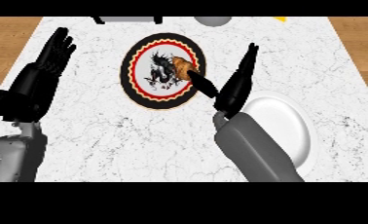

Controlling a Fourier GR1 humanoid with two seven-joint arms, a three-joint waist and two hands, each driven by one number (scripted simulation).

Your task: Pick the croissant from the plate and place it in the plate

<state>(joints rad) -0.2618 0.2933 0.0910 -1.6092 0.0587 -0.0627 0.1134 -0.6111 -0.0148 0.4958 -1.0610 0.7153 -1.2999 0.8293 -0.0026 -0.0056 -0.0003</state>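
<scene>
A brown croissant lies on the right part of a patterned plate with a black rim, a red ring and a dark picture in its middle. My right hand stands just to the right of that plate, fingers straight and pointing away, its thumb stretched left and touching the croissant. The hand is open. A plain white plate lies to the lower right, partly hidden by my right forearm. My left hand rests open at the left edge, fingers up.
The white marbled counter has wooden strips at its left and right sides. At the far edge sit a dark object, a grey rounded thing and a small yellow thing, all cut off by the view.
</scene>
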